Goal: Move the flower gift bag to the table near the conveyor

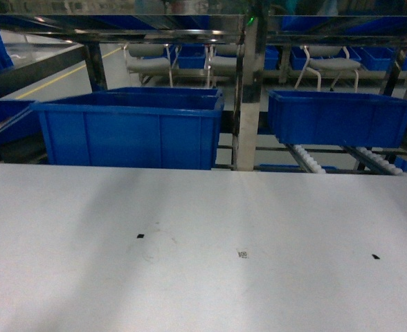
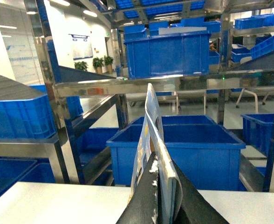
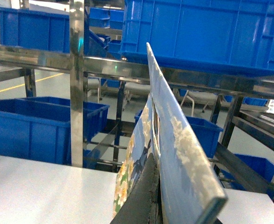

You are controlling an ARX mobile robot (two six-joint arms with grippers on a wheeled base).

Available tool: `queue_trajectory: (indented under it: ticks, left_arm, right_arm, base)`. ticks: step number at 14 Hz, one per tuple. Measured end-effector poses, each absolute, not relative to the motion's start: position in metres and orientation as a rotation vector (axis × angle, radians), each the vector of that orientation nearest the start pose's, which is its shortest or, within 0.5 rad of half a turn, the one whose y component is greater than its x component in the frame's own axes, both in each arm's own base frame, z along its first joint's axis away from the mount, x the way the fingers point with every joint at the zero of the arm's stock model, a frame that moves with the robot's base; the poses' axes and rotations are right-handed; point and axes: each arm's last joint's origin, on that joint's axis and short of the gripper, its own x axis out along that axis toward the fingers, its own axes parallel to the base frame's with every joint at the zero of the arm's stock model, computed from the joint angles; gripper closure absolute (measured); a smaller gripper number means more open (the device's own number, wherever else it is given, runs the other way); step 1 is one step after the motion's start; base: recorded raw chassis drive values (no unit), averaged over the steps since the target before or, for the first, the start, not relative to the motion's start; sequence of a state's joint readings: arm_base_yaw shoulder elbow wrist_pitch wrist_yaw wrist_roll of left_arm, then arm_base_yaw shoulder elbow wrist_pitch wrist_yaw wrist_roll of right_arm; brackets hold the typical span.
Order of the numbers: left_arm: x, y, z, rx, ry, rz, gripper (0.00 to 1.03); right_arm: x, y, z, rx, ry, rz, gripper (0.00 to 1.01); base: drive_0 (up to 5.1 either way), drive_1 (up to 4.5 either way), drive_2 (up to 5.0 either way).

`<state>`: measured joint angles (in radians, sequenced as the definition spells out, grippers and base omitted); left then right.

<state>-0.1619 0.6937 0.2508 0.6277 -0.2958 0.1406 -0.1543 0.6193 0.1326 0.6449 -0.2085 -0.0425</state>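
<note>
Ahead of you the white table [image 1: 190, 256] runs up to the conveyor [image 1: 307, 158], whose rollers mostly hide behind blue bins [image 1: 131, 128]. Neither arm shows in the head view. Each wrist camera shows only finger bases: the left gripper [image 2: 158, 193] and right gripper [image 3: 155, 196] each pinch a flat flower gift bag [image 3: 183, 140], edge-on, held above the table.

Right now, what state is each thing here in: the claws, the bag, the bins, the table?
Left claw: shut on the flower gift bag, held upright above the table.
Right claw: shut on the flower gift bag too.
Flower gift bag: flattened, edge-on to both wrist cameras, worn white along its edge; not in the head view.
Table: bag not set down on it.
Blue bins: upright, open-topped, insides partly visible.
Conveyor: rollers partly hidden under the right bin.
</note>
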Motion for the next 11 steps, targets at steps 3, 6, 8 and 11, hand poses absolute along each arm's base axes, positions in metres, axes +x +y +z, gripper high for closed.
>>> queue_trajectory:
  ticks: [3, 6, 8, 11]
  left_arm:
    - [0.157, -0.017, 0.239, 0.098, -0.170, 0.146, 1.01]
    - [0.157, -0.017, 0.239, 0.098, -0.170, 0.146, 1.01]
    - [0.157, -0.017, 0.239, 0.098, -0.170, 0.146, 1.01]
    - [0.157, -0.017, 0.239, 0.098, -0.170, 0.146, 1.01]
  right_arm:
    - [0.193, -0.034, 0.167, -0.057, -0.045, 0.066, 0.99]
    - [0.219, -0.042, 0.142, -0.022, 0.055, 0.081, 0.99]
    - [0.227, -0.040, 0.131, 0.019, 0.100, 0.129, 0.99]
    - [0.238, -0.035, 0.118, 0.059, 0.143, 0.168, 0.99]
  base:
    - [0.0, 4.25, -4.2]
    - [0.0, 4.25, -4.2]
    - [0.0, 2.13, -2.1]
    - [0.0, 0.00, 0.0]
